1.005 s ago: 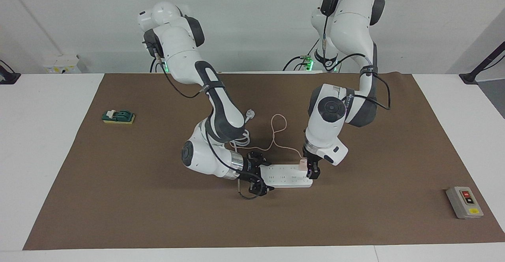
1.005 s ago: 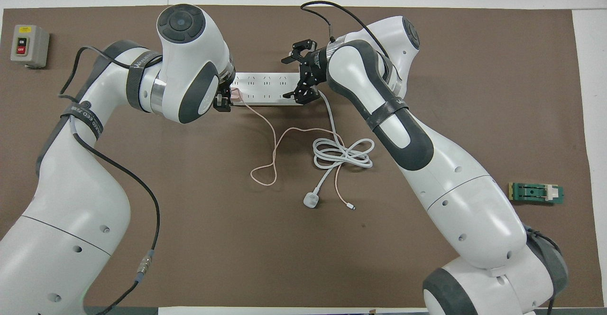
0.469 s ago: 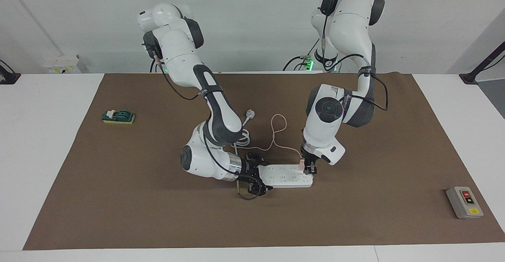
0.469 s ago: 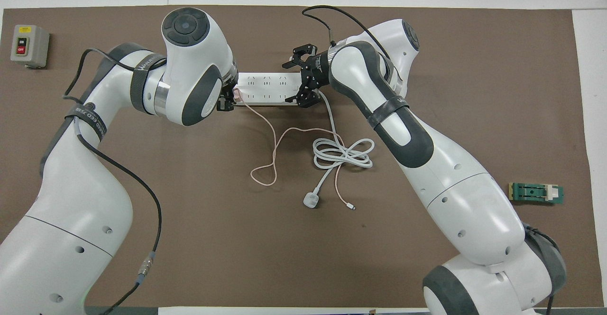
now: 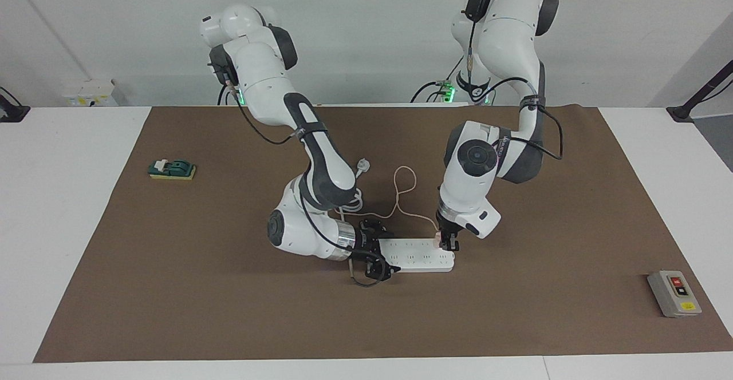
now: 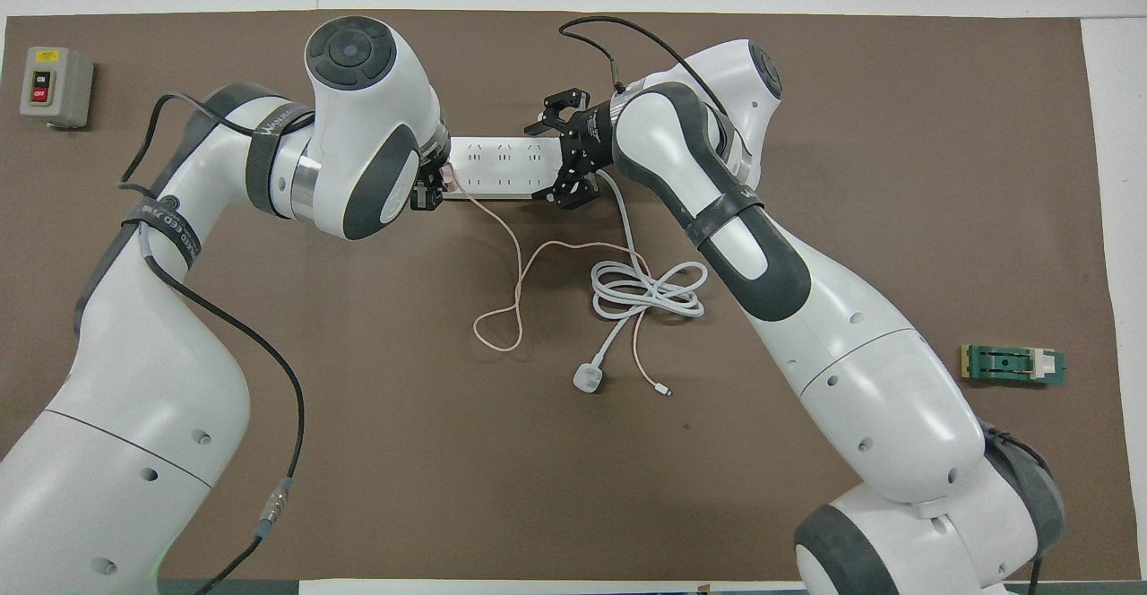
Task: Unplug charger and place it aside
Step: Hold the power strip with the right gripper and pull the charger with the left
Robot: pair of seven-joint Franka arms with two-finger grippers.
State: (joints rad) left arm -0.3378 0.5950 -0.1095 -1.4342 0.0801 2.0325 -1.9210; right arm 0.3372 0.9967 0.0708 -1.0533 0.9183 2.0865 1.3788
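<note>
The charger (image 5: 440,239), a small pale-pink cube, sits plugged into the white power strip (image 5: 415,254) at the strip's end toward the left arm. Its thin pink cable (image 6: 515,263) loops over the mat nearer to the robots. My left gripper (image 5: 448,245) is down on the charger (image 6: 445,178) and shut on it. My right gripper (image 5: 375,251) is open, its jaws straddling the strip's other end (image 6: 502,165).
A coiled thick white cord (image 6: 650,288) with a white round plug (image 6: 587,378) lies nearer to the robots than the strip. A grey switch box (image 5: 674,293) sits toward the left arm's end. A green block (image 5: 172,169) sits toward the right arm's end.
My left gripper has closed in on the charger. My right gripper has barely moved at the strip's end. The strip and the cables have not moved.
</note>
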